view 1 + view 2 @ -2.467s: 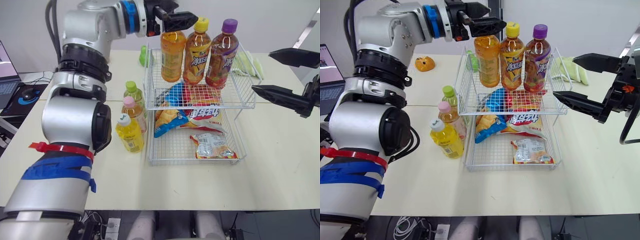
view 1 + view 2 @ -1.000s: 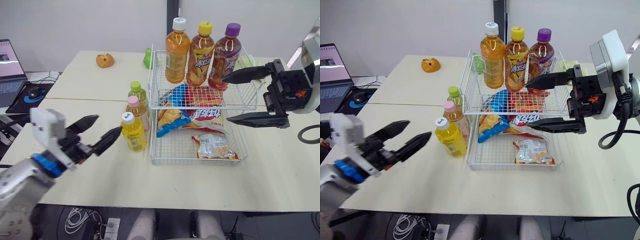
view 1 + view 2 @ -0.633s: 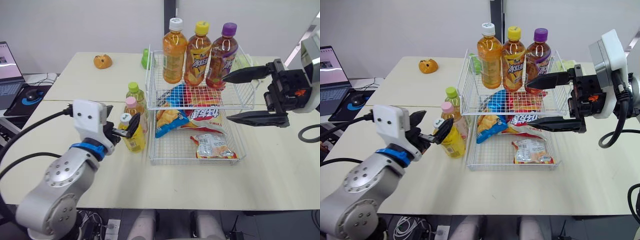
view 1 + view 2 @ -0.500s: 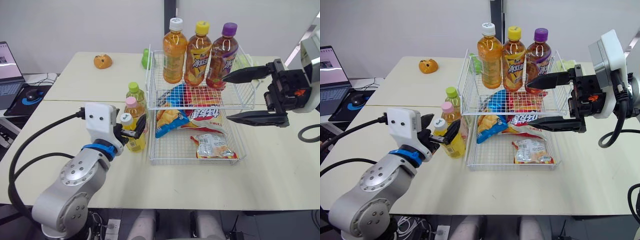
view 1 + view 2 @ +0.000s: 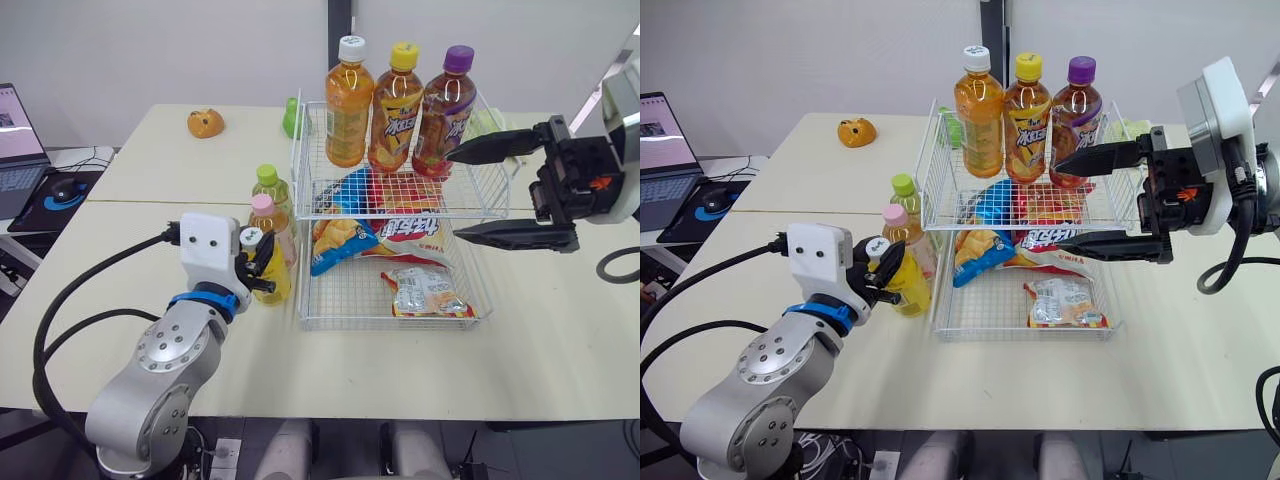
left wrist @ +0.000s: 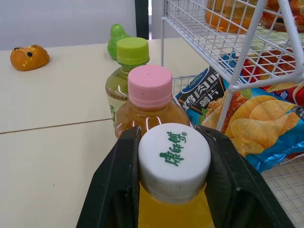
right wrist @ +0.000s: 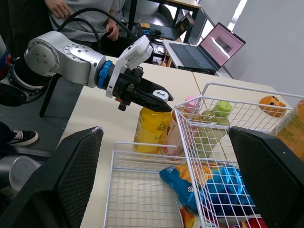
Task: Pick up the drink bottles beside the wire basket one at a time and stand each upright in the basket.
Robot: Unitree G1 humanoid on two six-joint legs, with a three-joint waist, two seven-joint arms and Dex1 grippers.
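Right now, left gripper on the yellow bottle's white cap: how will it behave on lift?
Probably heavy for its size: the yellow bottle looks full to the neck. The left gripper pinches the white cap, so the bottle may slip or swing below the grip. The pink-capped bottle stands close by and could tip if nudged.

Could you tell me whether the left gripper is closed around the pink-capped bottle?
No, the left gripper clamps the white cap of the yellow bottle, while the pink-capped bottle stands untouched just beyond it.
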